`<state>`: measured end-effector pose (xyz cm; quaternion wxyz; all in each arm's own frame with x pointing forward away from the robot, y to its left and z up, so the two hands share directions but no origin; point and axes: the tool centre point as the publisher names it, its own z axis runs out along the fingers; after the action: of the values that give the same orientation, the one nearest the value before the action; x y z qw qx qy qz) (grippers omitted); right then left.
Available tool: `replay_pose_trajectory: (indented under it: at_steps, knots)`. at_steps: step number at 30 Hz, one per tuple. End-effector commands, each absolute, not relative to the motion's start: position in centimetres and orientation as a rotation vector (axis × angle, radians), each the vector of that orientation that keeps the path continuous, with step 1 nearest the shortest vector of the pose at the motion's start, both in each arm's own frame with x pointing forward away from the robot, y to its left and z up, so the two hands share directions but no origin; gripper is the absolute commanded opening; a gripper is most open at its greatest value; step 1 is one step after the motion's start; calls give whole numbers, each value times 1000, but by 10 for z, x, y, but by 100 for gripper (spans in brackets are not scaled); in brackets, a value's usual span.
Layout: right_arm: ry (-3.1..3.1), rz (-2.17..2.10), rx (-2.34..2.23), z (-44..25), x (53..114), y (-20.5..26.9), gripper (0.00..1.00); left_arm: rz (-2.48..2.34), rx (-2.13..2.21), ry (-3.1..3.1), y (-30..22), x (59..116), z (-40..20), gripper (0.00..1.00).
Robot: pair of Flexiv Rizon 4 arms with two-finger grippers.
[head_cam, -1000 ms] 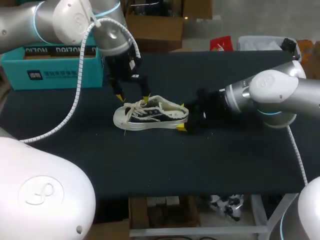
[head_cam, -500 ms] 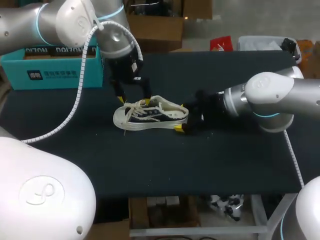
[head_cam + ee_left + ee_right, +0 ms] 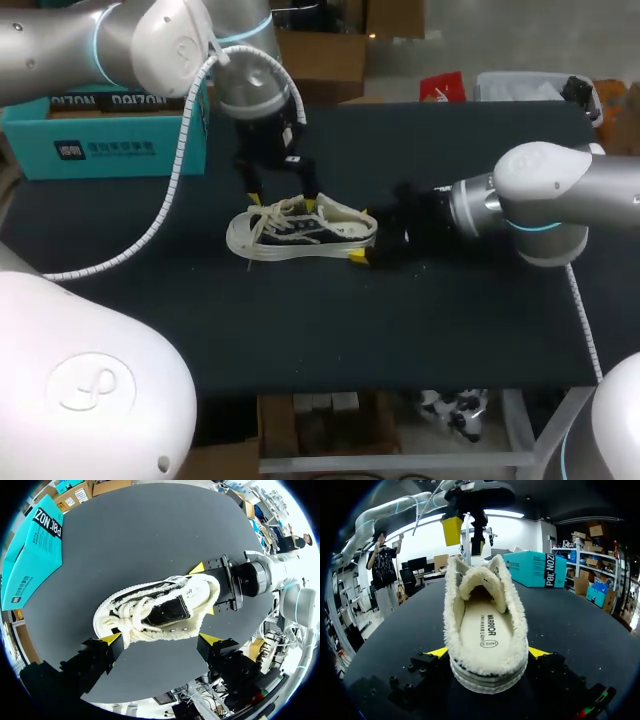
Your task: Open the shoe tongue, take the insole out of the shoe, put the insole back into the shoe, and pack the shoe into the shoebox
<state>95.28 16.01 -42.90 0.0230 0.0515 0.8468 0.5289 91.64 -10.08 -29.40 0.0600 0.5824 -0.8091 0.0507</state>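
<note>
A cream, fleece-lined shoe [image 3: 300, 232] with a dark tongue and loose laces lies on its sole on the black table [image 3: 300, 330]. Its insole [image 3: 485, 629] sits inside. My left gripper [image 3: 284, 200] hangs open just above the laces, one finger nearer the toe and one nearer the heel. My right gripper [image 3: 362, 235] stands at the heel, with its fingers close on both sides of the shoe [image 3: 487, 625]; I see no firm contact. The teal shoebox [image 3: 100, 135] is at the far left.
The shoebox [image 3: 30, 555] lies well off the shoe's toe end. In the right wrist view my left gripper [image 3: 465, 537] hangs over the far end of the shoe. Bare black tabletop surrounds the shoe on all sides but the heel.
My left gripper has shifted to the right along the shoe, from the toe end towards the laces. The right gripper stays at the heel and its fingers have drawn in slightly.
</note>
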Motion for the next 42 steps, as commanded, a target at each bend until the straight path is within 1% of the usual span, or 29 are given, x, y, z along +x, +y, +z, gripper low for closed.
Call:
replay_pose_trajectory:
  at_steps: [1, 5, 7, 9, 11, 12, 13, 14, 15, 23, 24, 25, 27, 28, 33, 36, 37, 38, 39, 40, 42]
  knots:
    - [2620, 1651, 152, -433, 955, 158, 0, 95, 1817, -2478, -119, 916, -296, 100]
    - [2620, 1651, 152, -433, 955, 158, 0, 69, 1878, -2462, -127, 922, -301, 100]
    - [2620, 1651, 152, -433, 955, 158, 0, 57, 1911, -2448, -130, 925, -304, 80]
    - [2620, 1651, 152, -433, 955, 158, 0, 37, 1929, -2431, -133, 926, -307, 64]
    - [2620, 1651, 152, -433, 955, 158, 0, 12, 1954, -2426, -136, 928, -310, 63]
    - [2620, 1651, 152, -433, 955, 158, 0, -2, 1962, -2420, -137, 928, -311, 58]
    - [2620, 1651, 152, -433, 955, 158, 0, -11, 1986, -2409, -138, 929, -313, 49]
    - [2620, 1651, 152, -433, 955, 158, 0, -20, 1991, -2406, -138, 930, -314, 47]
    - [2620, 1651, 152, -433, 955, 158, 0, -30, 1996, -2401, -139, 931, -315, 46]
    - [2620, 1651, 152, -433, 955, 158, 0, -92, 2040, -2378, -151, 938, -324, 51]
    - [2620, 1651, 152, -433, 955, 158, 0, -100, 2039, -2378, -153, 938, -325, 58]
    - [2620, 1651, 152, -433, 955, 158, 0, -110, 2039, -2381, -154, 937, -325, 58]
    - [2620, 1651, 152, -433, 955, 158, 0, -148, 2043, -2394, -158, 935, -327, 55]
    - [2620, 1651, 152, -433, 955, 158, 0, -165, 2050, -2396, -159, 935, -328, 51]
    - [2620, 1651, 152, -433, 955, 158, 0, -264, 2074, -2394, -162, 937, -335, 44]
    - [2620, 1651, 152, -433, 955, 158, 0, -309, 2090, -2393, -161, 936, -338, 44]
    - [2620, 1651, 152, -433, 955, 158, 0, -315, 2092, -2392, -161, 936, -338, 42]
    - [2620, 1651, 152, -433, 955, 158, 0, -324, 2094, -2393, -160, 936, -339, 34]
    - [2620, 1651, 152, -433, 955, 158, 0, -325, 2098, -2392, -159, 935, -339, 20]
    - [2620, 1651, 152, -433, 955, 158, 0, -326, 2100, -2393, -157, 934, -338, 0]
    - [2620, 1651, 152, -433, 955, 158, 0, -313, 2110, -2396, -153, 931, -335, 0]
